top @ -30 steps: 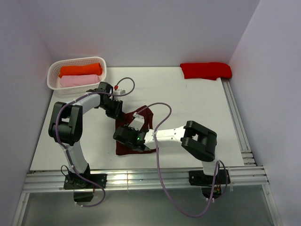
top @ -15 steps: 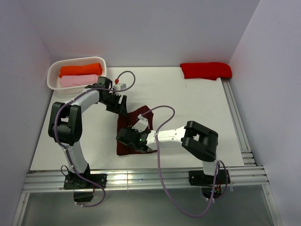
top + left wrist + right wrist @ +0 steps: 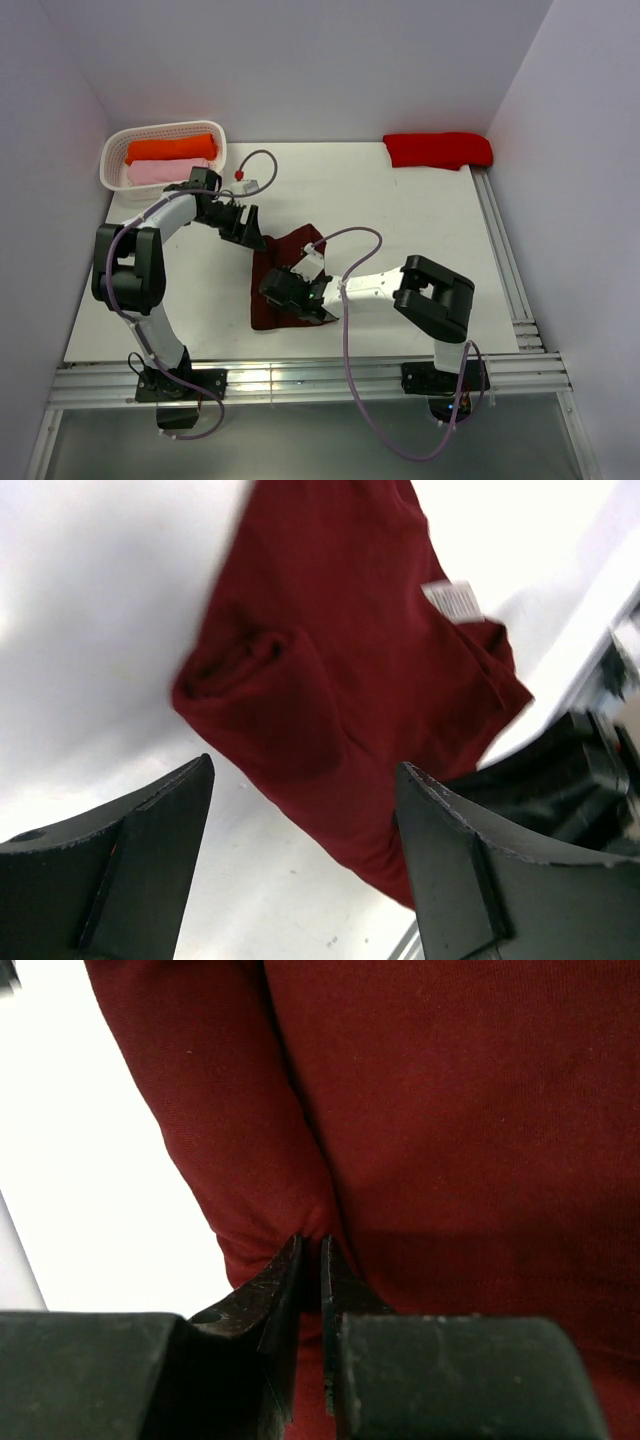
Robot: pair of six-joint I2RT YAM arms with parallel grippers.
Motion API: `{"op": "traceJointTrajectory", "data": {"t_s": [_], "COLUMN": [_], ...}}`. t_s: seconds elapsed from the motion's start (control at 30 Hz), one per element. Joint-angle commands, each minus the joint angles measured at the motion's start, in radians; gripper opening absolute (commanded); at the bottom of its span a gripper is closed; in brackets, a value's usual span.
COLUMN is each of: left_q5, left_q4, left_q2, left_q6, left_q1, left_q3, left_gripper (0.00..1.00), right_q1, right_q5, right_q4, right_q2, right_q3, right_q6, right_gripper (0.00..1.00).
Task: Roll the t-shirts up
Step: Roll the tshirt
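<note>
Over the last second the right tool (image 3: 312, 1250) has closed almost together and now pinches a fold of the maroon t-shirt (image 3: 295, 246). The left tool (image 3: 305, 770) has let go; its fingers stand wide apart, drawn back off the shirt's far-left corner. The shirt lies on the tabletop (image 3: 420, 230) between the arms, folded narrow, its long axis running near to far and leaning slightly right. The cloth is dark, soft and creased, bunched along one edge, with a white label (image 3: 452, 598) showing. Farther back, a white basket (image 3: 221, 150) holds an orange tee (image 3: 170, 148) and a pink tee (image 3: 165, 172), and a red tee (image 3: 438, 150) lies at the far right.
</note>
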Motion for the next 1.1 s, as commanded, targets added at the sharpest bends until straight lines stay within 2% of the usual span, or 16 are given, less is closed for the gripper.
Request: {"op": "traceJointTrajectory", "data": {"t_s": [0.0, 0.47, 0.73, 0.87, 0.9, 1.0, 1.07], "left_q5": [0.105, 0.053, -0.09, -0.193, -0.244, -0.32, -0.349], "left_q4": [-0.041, 0.065, 0.177, 0.18, 0.175, 0.151, 0.136], "left_q2": [-0.019, 0.026, 0.027, 0.03, 0.032, 0.035, 0.033], "left_q6": [0.094, 0.071, -0.053, -0.099, -0.104, -0.104, -0.104], "left_q1": [0.006, 0.003, -0.047, -0.076, -0.083, -0.112, -0.131], "left_q3": [-0.031, -0.088, -0.097, -0.073, -0.061, -0.036, -0.03], "left_gripper": [0.78, 0.79, 0.74, 0.63, 0.55, 0.39, 0.32], "right_q1": [-0.019, -0.079, -0.093, -0.093, -0.094, -0.091, -0.084], "right_q5": [-0.032, -0.075, -0.089, -0.095, -0.095, -0.089, -0.069], "right_q4": [-0.134, -0.077, -0.059, -0.049, -0.049, -0.075, -0.103], "right_q2": [0.014, 0.028, 0.035, 0.044, 0.045, 0.048, 0.049], "right_q3": [-0.066, -0.12, -0.153, -0.169, -0.173, -0.166, -0.15], "right_q6": [-0.028, -0.039, -0.024, -0.016, -0.016, -0.022, -0.03], "right_gripper": [0.03, 0.01, 0.0, 0.0, 0.0, 0.0, 0.0]}}
